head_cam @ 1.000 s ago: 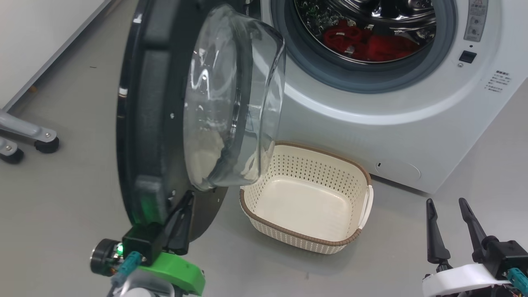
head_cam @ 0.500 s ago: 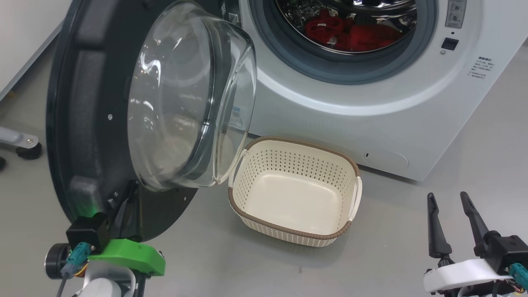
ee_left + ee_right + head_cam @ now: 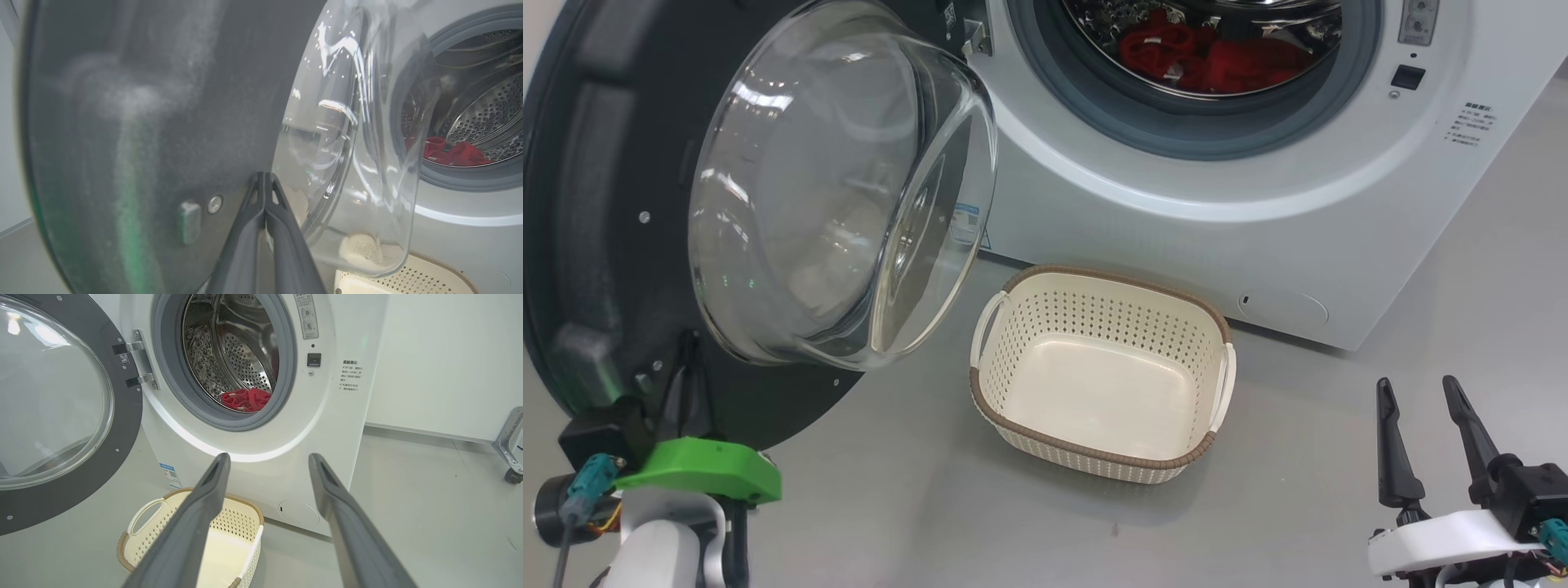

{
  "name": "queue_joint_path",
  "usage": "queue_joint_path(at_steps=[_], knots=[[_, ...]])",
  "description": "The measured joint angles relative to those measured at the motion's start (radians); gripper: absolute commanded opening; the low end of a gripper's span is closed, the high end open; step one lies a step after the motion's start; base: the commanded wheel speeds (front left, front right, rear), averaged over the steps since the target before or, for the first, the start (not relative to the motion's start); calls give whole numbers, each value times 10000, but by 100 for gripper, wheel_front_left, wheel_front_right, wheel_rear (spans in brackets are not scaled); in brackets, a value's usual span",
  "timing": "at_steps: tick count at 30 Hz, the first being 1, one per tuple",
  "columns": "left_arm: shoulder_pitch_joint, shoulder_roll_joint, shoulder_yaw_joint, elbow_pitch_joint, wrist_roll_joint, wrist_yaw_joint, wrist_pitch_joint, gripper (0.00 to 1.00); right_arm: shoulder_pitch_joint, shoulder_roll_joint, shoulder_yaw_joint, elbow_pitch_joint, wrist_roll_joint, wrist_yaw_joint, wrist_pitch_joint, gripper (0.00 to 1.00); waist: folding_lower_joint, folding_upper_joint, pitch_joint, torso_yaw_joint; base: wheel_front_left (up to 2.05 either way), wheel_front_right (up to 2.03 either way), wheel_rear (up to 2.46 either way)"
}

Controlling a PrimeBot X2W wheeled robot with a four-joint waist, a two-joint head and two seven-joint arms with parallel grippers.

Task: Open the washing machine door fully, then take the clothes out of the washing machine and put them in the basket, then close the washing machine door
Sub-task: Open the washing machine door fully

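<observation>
The washing machine door [image 3: 596, 245] stands swung out to the left, its glass bowl [image 3: 841, 188] facing the white washing machine [image 3: 1176, 212]. My left gripper [image 3: 689, 359] is shut with nothing in it, its tips [image 3: 264, 176] pressed against the door's black inner face [image 3: 163, 102] below the bowl. Red clothes [image 3: 1201, 57] lie in the steel drum and show as clothes [image 3: 245, 399] in the right wrist view. The cream basket [image 3: 1094, 457] sits empty on the floor before the machine. My right gripper [image 3: 1421, 388] hovers open at the lower right, apart from everything, and the right gripper [image 3: 269, 457] points at the machine's front.
The door hinge [image 3: 137, 359] sits left of the drum opening. A wheeled metal frame leg [image 3: 508, 453] stands by the white wall [image 3: 429, 355] to the machine's right. Grey floor [image 3: 1298, 490] lies between the basket and my right gripper.
The door has swung further open to the left, and my shut left gripper has gone left with it against its inner face. The head view has shifted. The right gripper stays open and still.
</observation>
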Motion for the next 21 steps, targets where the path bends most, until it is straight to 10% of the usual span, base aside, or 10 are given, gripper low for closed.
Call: queue_joint_path(at_steps=[21], knots=[[-946,332,1632,1394,-8,2,-104,0,-124,0,4,50,-36,127,0,100,0,0,123,-261,0,0,0]])
